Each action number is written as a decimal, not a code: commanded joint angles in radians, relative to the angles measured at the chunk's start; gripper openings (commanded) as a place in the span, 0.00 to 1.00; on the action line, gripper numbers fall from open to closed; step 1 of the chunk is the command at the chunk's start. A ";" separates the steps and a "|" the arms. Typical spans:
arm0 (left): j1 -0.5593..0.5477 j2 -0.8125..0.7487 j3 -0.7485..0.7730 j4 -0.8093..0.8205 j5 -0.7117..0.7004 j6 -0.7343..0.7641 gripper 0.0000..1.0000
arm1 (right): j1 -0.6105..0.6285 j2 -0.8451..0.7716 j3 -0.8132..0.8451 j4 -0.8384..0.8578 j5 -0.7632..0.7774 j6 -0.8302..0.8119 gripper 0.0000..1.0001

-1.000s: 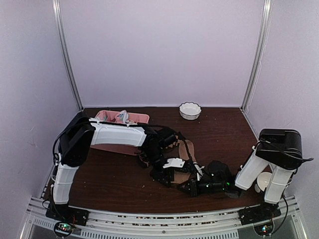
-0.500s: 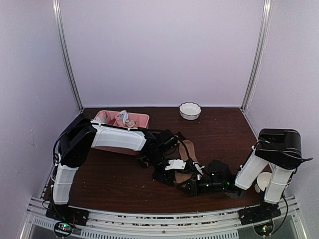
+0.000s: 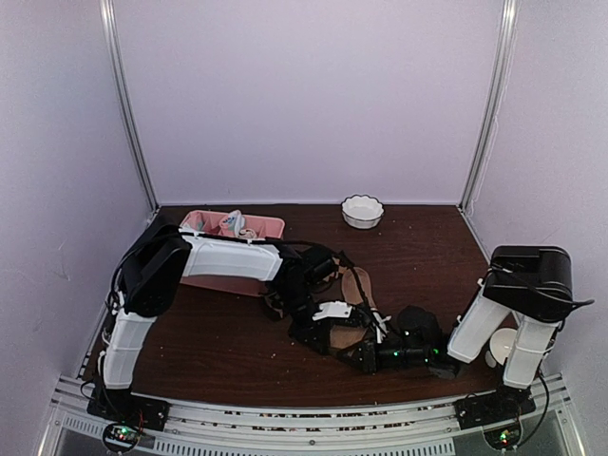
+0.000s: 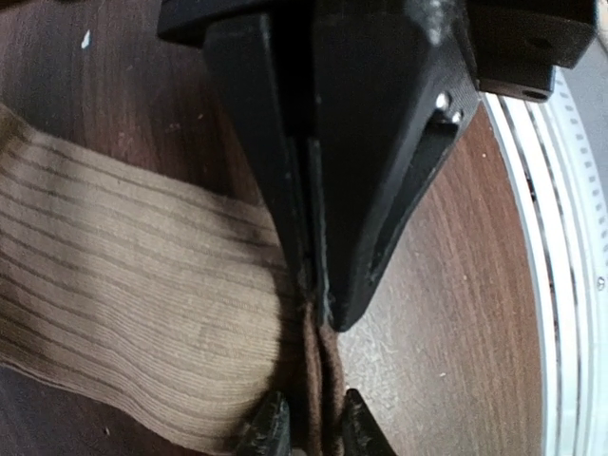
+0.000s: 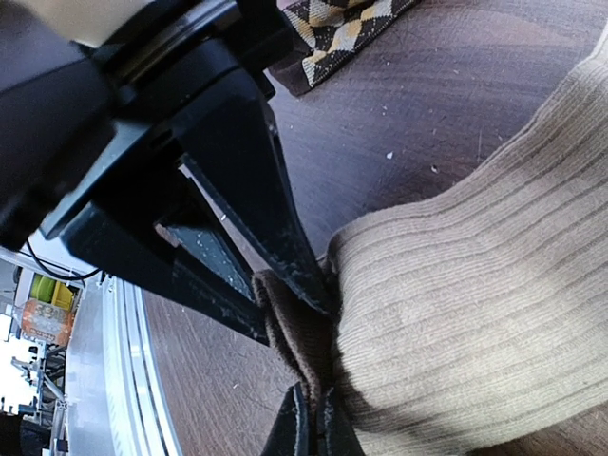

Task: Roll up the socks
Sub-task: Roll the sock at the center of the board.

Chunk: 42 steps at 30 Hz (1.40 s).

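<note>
Tan sock (image 5: 475, 275) ribbed; argyle sock (image 5: 334, 28) dark with tan, cream diamonds; table (image 5: 446, 104) dark brown; tray (image 3: 274, 224) seemingly pink.

Right of the pink tray (image 3: 271, 226), your tan ribbed sock (image 5: 475, 285) lies flat on the tabletop (image 3: 228, 332), one brown end bunched upward. The dark argyle sock (image 5: 342, 28) lies nearby, not touching it.

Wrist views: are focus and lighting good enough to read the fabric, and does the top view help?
Left wrist view: tan sock ribs sharp, left claw a black mass, rail overbright. Right wrist view: ribs crisp, shadow at the right claw, top-left corner blurred. Top view: dim, claws lost against the dark table.
</note>
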 commanded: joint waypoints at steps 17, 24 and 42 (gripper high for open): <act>0.035 0.125 0.137 -0.134 0.007 -0.153 0.02 | 0.194 -0.139 -0.163 -0.121 0.247 -0.185 0.32; 0.035 0.166 0.212 -0.210 0.011 -0.156 0.01 | 0.313 -0.289 -0.157 -0.291 0.466 -0.299 0.33; -0.006 0.044 0.130 -0.193 -0.071 -0.103 0.00 | 0.117 -0.542 -0.224 -0.389 0.642 -0.055 0.17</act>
